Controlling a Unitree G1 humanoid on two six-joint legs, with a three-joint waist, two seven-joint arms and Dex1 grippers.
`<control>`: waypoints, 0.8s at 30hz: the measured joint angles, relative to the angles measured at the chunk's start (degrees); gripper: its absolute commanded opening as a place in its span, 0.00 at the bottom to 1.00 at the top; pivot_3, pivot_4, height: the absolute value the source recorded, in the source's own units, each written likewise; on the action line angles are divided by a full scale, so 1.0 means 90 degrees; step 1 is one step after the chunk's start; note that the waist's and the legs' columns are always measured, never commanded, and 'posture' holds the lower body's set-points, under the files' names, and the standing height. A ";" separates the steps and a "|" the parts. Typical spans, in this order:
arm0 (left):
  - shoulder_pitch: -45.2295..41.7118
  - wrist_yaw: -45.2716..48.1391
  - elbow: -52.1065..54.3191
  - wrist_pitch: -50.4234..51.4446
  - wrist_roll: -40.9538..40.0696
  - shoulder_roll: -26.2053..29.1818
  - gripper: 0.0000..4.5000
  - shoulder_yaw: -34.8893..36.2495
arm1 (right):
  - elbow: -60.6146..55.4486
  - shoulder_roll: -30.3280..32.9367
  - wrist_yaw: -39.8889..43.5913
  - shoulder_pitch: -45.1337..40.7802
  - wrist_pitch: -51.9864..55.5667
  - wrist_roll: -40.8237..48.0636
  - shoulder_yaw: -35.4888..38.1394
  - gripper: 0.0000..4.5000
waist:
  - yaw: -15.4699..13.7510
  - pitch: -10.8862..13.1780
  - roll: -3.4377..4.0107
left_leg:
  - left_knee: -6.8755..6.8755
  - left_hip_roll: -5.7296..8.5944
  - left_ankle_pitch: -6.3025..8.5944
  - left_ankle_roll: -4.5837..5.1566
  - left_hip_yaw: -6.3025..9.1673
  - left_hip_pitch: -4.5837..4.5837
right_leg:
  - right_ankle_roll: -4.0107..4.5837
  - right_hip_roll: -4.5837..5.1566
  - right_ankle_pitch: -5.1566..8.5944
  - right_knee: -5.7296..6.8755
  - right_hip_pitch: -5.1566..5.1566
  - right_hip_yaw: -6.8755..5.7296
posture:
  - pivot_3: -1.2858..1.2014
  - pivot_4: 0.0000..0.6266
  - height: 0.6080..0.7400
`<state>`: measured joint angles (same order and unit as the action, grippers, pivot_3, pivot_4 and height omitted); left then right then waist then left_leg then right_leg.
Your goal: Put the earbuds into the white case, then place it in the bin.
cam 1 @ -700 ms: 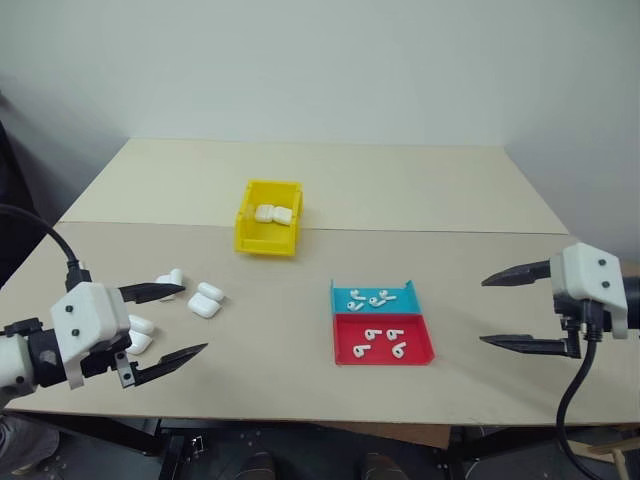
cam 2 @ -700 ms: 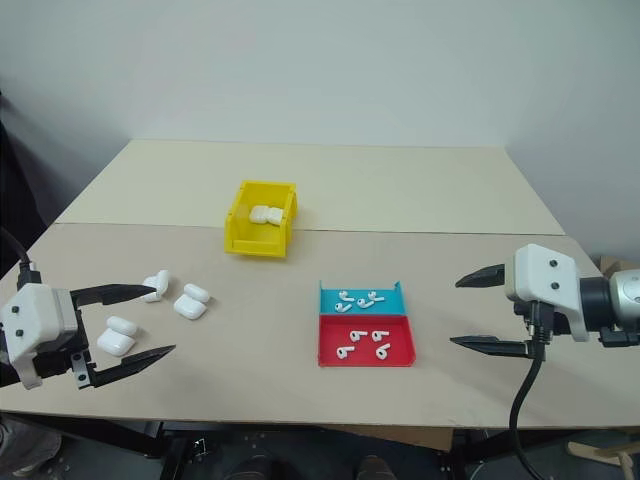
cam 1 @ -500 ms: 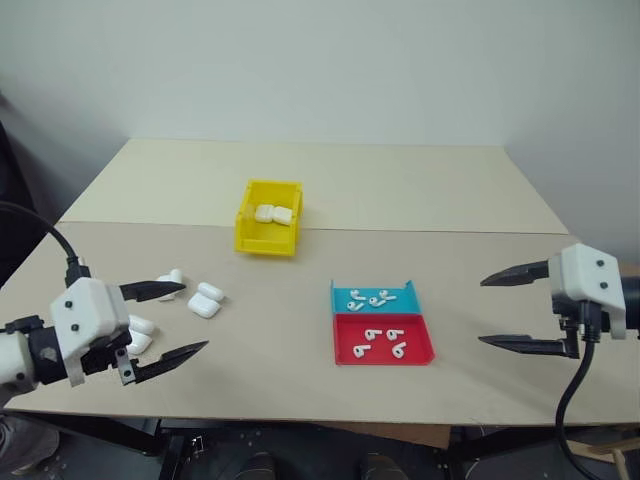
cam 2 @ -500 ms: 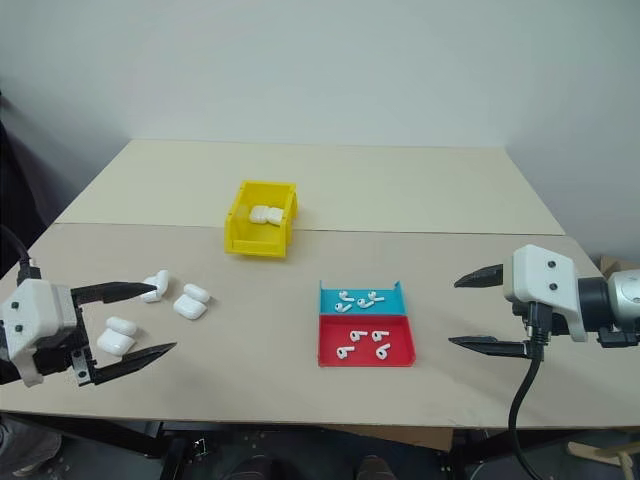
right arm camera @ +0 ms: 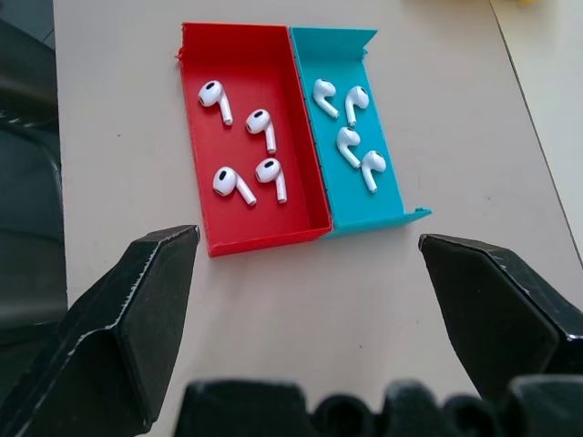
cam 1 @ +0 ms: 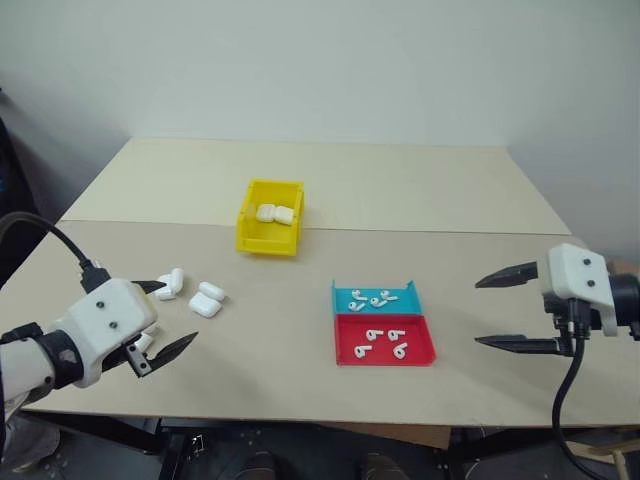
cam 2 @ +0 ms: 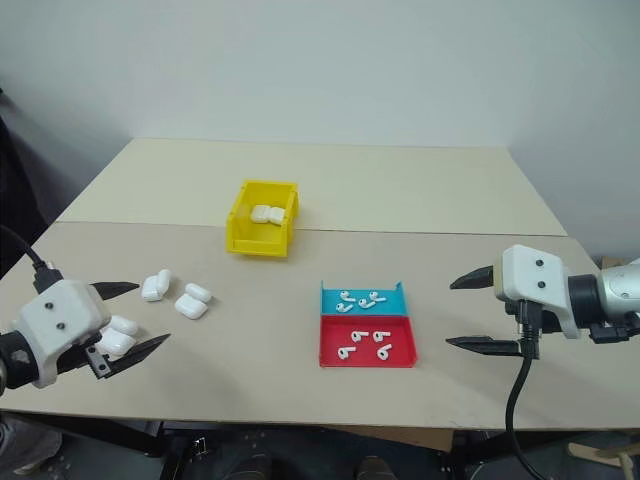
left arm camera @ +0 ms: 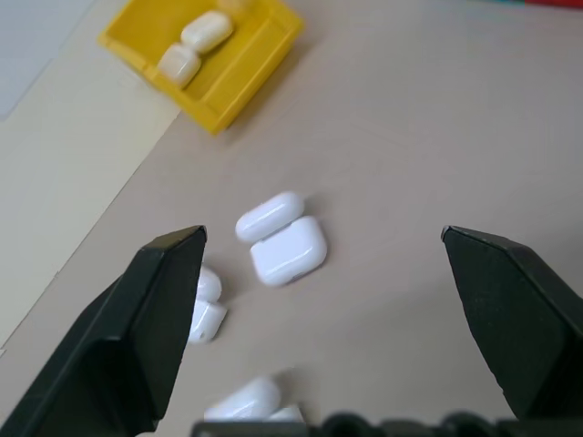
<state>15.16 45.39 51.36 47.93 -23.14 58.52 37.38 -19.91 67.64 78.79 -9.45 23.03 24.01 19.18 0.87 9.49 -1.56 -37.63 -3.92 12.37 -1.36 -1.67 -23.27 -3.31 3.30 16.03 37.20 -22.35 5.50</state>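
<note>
Several white earbuds (cam 1: 378, 298) lie in a shallow red-and-blue tray (cam 1: 385, 359) right of centre, and the right wrist view looks down on these earbuds (right arm camera: 241, 150). White cases (cam 1: 208, 300) are scattered on the table at the left; the nearest white case (left arm camera: 290, 250) lies below my left gripper's fingers. The yellow bin (cam 1: 265, 243) stands behind the middle with two white cases (cam 1: 273, 213) inside. My left gripper (cam 1: 168, 317) hovers open over the left cases. My right gripper (cam 1: 480, 312) hangs open to the right of the tray, holding nothing.
The beige table (cam 1: 300, 390) has its front edge close below both grippers. A seam runs across it under the bin. A pale wall closes off the back. Black cables trail from both wrists.
My left hand has rolled and drawn its fingers back a little toward the cases at the left. The right gripper has barely shifted. Both stay open.
</note>
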 measured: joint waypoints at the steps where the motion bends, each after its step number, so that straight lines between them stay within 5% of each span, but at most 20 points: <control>1: -0.0203 -0.0083 0.0153 0.0735 -0.0190 0.0194 1.00 0.0002 | -0.0021 0.0043 0.0006 0.0030 0.0022 0.0012 0.0014 0.99 | -0.0004 0.0000 0.0000 | 0.0000 0.0001 0.0000 0.0000 0.0001 0.0000 | -0.0001 0.0000 0.0000 0.0000 0.0000 0.0000 | 0.52 0.24 1.00; 5: -0.1176 -0.0390 0.0277 0.3624 -0.0671 0.1239 1.00 -0.0187 | -0.0109 0.0113 -0.0020 0.0220 0.0105 0.0013 0.0011 0.99 | 0.0010 0.0003 -0.0005 | 0.0000 0.0002 0.0000 0.0000 0.0004 0.0001 | -0.0009 0.0000 0.0005 -0.0002 0.0000 -0.0001 | 0.52 0.24 1.00; 9: -0.1381 -0.0385 -0.0190 0.4754 -0.0900 0.1924 1.00 -0.0578 | -0.0233 0.0112 -0.0086 0.0333 0.0205 0.0024 -0.0056 0.99 | 0.0086 0.0004 -0.0006 | 0.0019 0.0002 0.0002 -0.0002 0.0003 0.0003 | -0.0006 -0.0001 0.0005 -0.0003 -0.0010 0.0002 | 0.52 0.24 1.00; 15: -0.1609 -0.0376 -0.1886 0.4911 -0.0937 0.2467 1.00 -0.1117 | -0.0276 0.0112 -0.0313 0.0335 0.0396 0.0042 -0.0314 0.99 | 0.0114 0.0006 -0.0009 | 0.0037 0.0003 0.0001 -0.0003 0.0002 -0.0006 | 0.0005 -0.0001 0.0007 -0.0003 -0.0031 0.0002 | 0.52 0.24 1.00; 24: -0.2120 -0.0023 -0.3496 0.3679 -0.0872 0.2551 1.00 -0.2502 | -0.0386 0.0108 -0.0496 0.0458 0.0575 0.0103 -0.0324 0.99 | 0.0070 0.0005 -0.0008 | 0.0043 0.0005 -0.0001 -0.0006 -0.0003 -0.0055 | 0.0010 0.0000 0.0004 0.0006 -0.0085 0.0003 | 0.52 0.24 1.00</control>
<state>-3.92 45.19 19.89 81.04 -30.99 81.48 14.86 -23.38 68.61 74.32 -5.32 28.21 24.94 16.26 1.50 9.54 -1.63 -37.25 -3.87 12.35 -1.41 -1.70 -23.77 -3.21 3.30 16.07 37.26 -23.12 5.53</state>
